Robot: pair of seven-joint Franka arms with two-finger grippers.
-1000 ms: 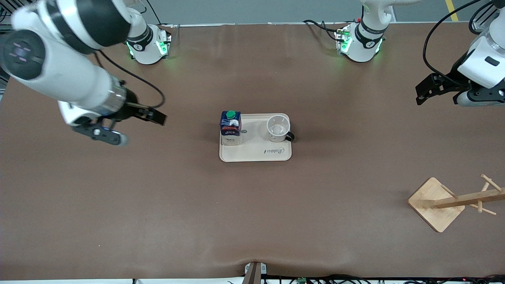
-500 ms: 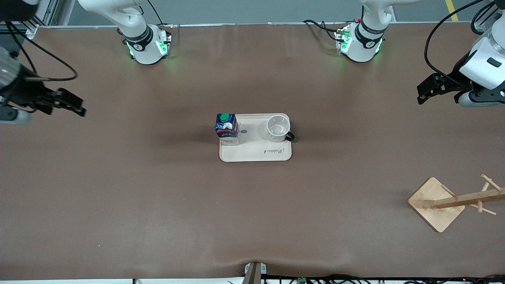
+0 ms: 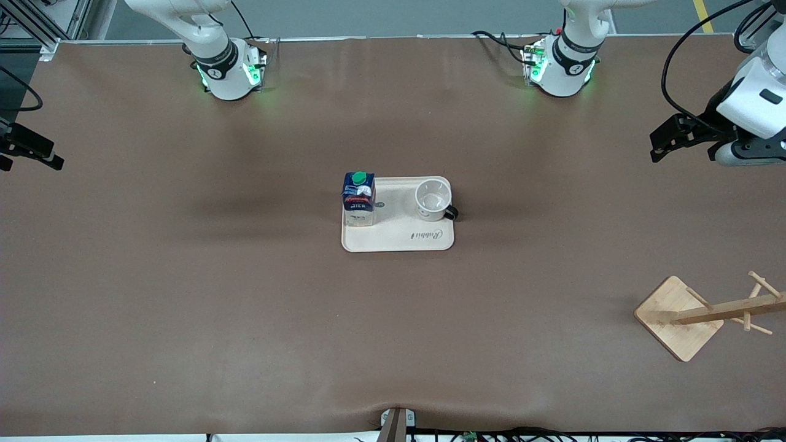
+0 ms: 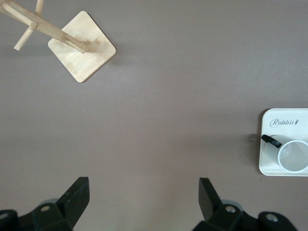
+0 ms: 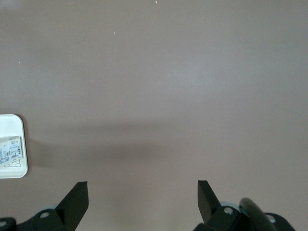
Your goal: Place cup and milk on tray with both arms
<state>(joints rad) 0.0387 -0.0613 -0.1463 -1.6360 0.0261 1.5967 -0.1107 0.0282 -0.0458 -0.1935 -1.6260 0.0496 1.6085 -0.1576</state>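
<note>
Standing on the tray (image 3: 398, 242) in the middle of the table (image 3: 245, 307) are both task items: the milk (image 3: 358, 199) upright at the tray's corner toward the right arm's end, green cap up, and the cup (image 3: 432, 199) upright at the corner toward the left arm's end, its black handle reaching out over the tray's rim. The two stand apart, with bare tray between them, and the "Rabbit" lettering lies on the tray nearer the front camera than the cup.

The left gripper (image 3: 666, 138) hangs over the bare table at the left arm's end, well apart from the tray; its wrist view shows the fingers (image 4: 77, 197) spread wide with nothing between them, the cup and a tray corner at the view's edge. The right gripper (image 3: 31, 153) is at the table's edge at the right arm's end, only partly in the front view; its fingers (image 5: 77, 199) are likewise spread and empty.

A wooden stand (image 3: 678, 316) stands upright on the table near the left arm's end, nearer the front camera than the tray.
</note>
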